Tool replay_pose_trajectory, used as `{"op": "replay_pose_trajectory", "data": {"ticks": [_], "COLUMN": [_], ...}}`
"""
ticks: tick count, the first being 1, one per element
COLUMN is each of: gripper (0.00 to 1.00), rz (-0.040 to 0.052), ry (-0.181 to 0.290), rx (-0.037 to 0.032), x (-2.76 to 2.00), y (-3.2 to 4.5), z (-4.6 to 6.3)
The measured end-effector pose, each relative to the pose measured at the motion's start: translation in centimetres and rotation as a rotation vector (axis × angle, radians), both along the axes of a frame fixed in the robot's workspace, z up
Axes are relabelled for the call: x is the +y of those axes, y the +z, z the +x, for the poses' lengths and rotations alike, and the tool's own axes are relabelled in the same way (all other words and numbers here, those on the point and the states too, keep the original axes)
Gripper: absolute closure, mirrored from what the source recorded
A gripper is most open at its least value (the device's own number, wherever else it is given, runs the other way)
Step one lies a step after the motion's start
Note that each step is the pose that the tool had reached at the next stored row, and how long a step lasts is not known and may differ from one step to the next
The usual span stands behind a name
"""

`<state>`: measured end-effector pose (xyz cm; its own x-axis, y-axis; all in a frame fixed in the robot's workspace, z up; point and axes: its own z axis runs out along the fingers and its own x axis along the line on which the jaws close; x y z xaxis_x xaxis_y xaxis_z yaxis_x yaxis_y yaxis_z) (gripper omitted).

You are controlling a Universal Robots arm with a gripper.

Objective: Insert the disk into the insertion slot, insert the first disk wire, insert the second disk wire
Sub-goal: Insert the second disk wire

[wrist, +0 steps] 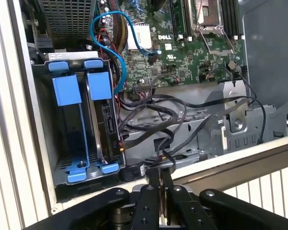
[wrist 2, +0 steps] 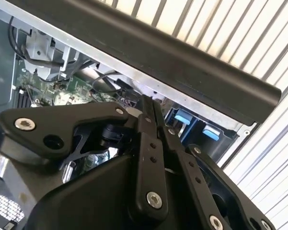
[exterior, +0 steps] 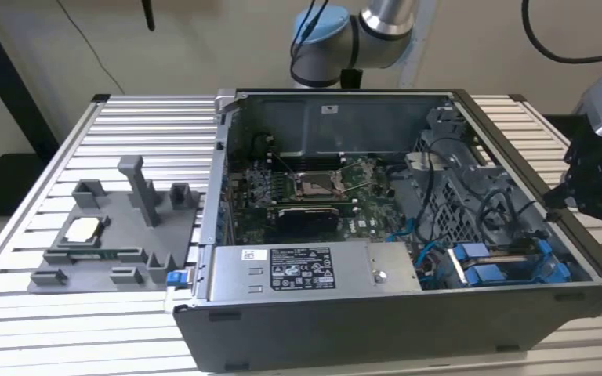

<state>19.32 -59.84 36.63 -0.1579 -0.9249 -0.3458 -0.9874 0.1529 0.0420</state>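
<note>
The insertion slot (exterior: 539, 270) (wrist: 41, 120) is the grey bay with blue fittings in the case's corner nearest the exterior view's right. The disk (wrist: 108, 122) stands on edge inside it, its connector edge showing between blue carrier tabs (wrist: 99, 85). A blue wire (wrist: 105, 43) loops from the board toward the bay, and black wires (wrist: 158, 115) lie beside it. My gripper (exterior: 567, 196) (wrist: 160, 175) (wrist 2: 148, 108) hovers over the case's side wall at the exterior view's right. In both wrist views its fingers are pressed together, with nothing visible between them. A black wire ends close to the fingertips.
The open dark case (exterior: 385, 337) sits on a slatted metal table (exterior: 92, 329). A silver power-supply box (exterior: 301, 270) lies along its near side, with the motherboard (exterior: 312, 188) behind it. A perforated cage (wrist: 67, 19) adjoins the bay. A grey fixture tray (exterior: 113, 235) lies at the exterior view's left.
</note>
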Motion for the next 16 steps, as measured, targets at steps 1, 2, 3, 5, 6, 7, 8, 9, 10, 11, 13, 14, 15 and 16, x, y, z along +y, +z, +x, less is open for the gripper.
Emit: {"op": "replay_pose_trajectory", "data": {"ticks": [1,2,3,5,6,7,8,9,10,11,13,14,15,16], "gripper": [0.85,0.84,0.84,0.71,0.71,0.65,0.65,0.59,0.59,0.59,0.59,0.59,0.59,0.59], "rz": [-0.0001,-0.0001,-0.0014,-0.0090,-0.0125,-0.0172,-0.0217,-0.0264,-0.0296,-0.0303,-0.0305,-0.0301,-0.0289,-0.0246], "ry": [0.000,0.000,0.000,0.000,0.000,0.000,0.000,0.000,0.000,-0.001,-0.003,-0.004,-0.006,-0.009], "rx": [0.0001,0.0003,0.0012,0.0066,0.0103,0.0144,0.0182,0.0224,0.0231,0.0232,0.0232,0.0230,0.0231,0.0231], "x": [-0.01,-0.01,-0.01,-0.02,-0.02,-0.03,-0.04,-0.08,-0.09,-0.10,-0.61,-0.88,-1.02,-1.07], "y": [0.01,0.00,0.01,0.15,0.18,0.22,0.26,0.26,0.23,0.07,-0.28,-0.47,-0.65,-0.75], "z": [0.0,0.0,0.0,0.0,0.0,0.0,0.0,0.1,0.1,0.1,0.1,0.1,0.1,0.1]}}
